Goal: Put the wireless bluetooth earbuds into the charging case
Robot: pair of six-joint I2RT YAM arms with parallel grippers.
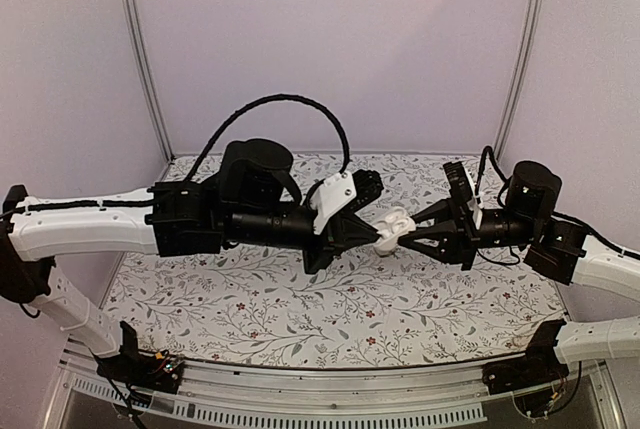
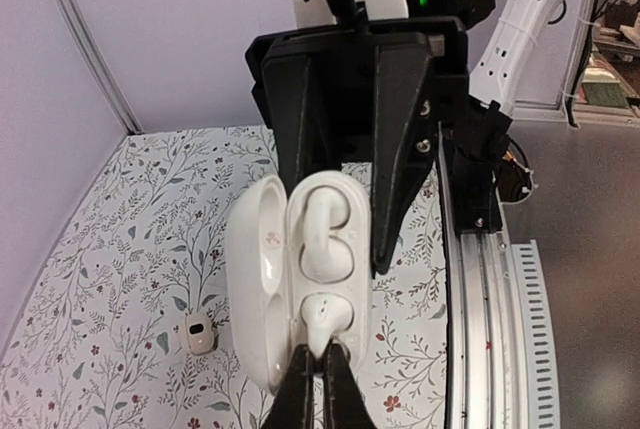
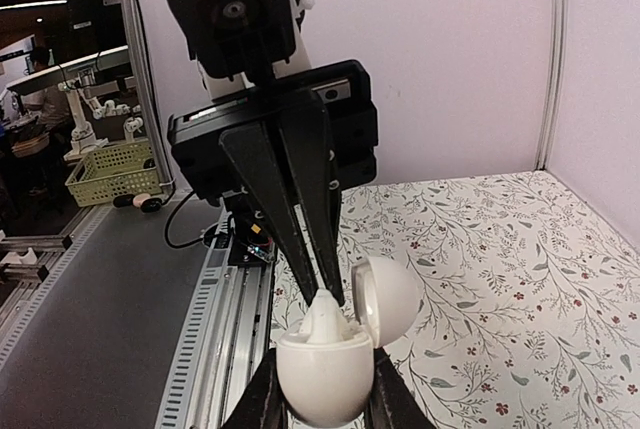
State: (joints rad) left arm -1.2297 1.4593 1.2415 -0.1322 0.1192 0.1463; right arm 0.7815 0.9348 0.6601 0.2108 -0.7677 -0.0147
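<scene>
Hidden: near end of the lower earbud (image 2: 322,314) covered by the left hand (image 2: 320,354).
Hard to make out: small pale item (image 2: 200,332) with a dark spot, lying on the worktop (image 1: 300,309), too small to name.
Left hand: fingers together, tips pressed against the lower earbud; cannot tell whether any of it is pinched between them.
Right hand (image 3: 322,374): clamped on the case (image 2: 255,279), one finger on each side of its body.
Case: held in the air above the worktop between the two arms, well clear of the floral surface.
Lid (image 3: 388,294): swung open on its hinge, standing beside the body.
Case contents: upper earbud (image 2: 325,224) seated in its socket, curved hook showing; lower earbud in the second socket, standing a little proud of the rim as seen from the right wrist.
</scene>
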